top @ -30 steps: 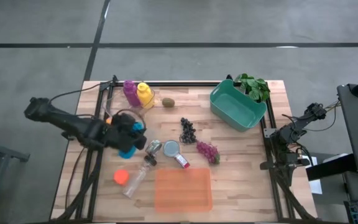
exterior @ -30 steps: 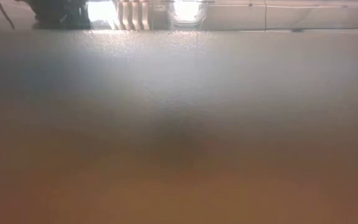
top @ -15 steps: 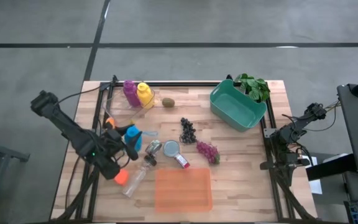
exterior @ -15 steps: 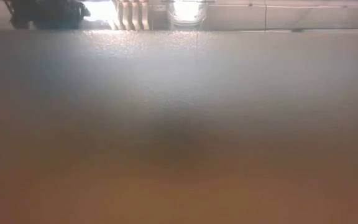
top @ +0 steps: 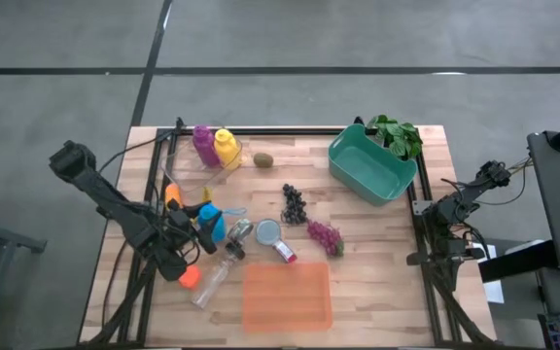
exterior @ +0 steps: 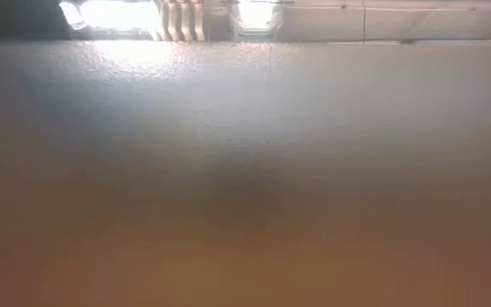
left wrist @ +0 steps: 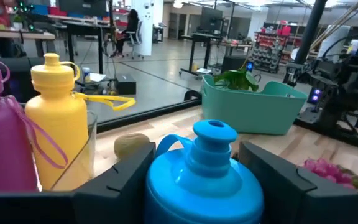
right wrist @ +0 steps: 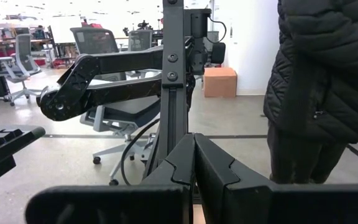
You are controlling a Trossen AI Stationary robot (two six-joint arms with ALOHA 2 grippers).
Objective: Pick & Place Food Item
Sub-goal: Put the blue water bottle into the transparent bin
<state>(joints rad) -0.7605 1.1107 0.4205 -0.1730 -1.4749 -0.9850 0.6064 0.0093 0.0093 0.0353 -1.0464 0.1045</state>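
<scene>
Left of centre in the high view, the left arm (top: 115, 204) runs from its base at the frame's left edge diagonally down and right across the wooden surface (top: 377, 262), its wrist bent low over the boards. The left gripper (top: 205, 226) has its jaws part open around a blue bottle (top: 212, 222), which stands between them with its cap end up. In the left wrist view the blue bottle (left wrist: 207, 180) fills the gap between the two dark fingers (left wrist: 120, 180), its round cap pointing up.

Just beside the gripper, toward the lower left of the high view, an orange cap (top: 190, 277) and a clear bottle (top: 214, 277) lie on the boards. A small jar (top: 240, 232) and a round lid (top: 268, 231) sit right of the bottle. A dark bunch of grapes (top: 294, 203) lies near the centre, with a red-purple bunch of grapes (top: 326, 236) below and right of it. A kiwi (top: 262, 159) sits in the upper middle, next to a yellow bottle (top: 227, 148) and a purple bottle (top: 205, 144). A teal tub (top: 371, 165) stands at upper right with a leafy plant (top: 397, 133) behind it. An orange tray (top: 287, 295) lies at the lower centre.

At the right edge the right arm (top: 465, 199) is folded beside the surface, and the right gripper (right wrist: 194, 168) has its jaws pressed together on nothing. Its wrist view shows a person in a dark padded jacket (right wrist: 325, 74) standing at the right.

The low view is blurred.
</scene>
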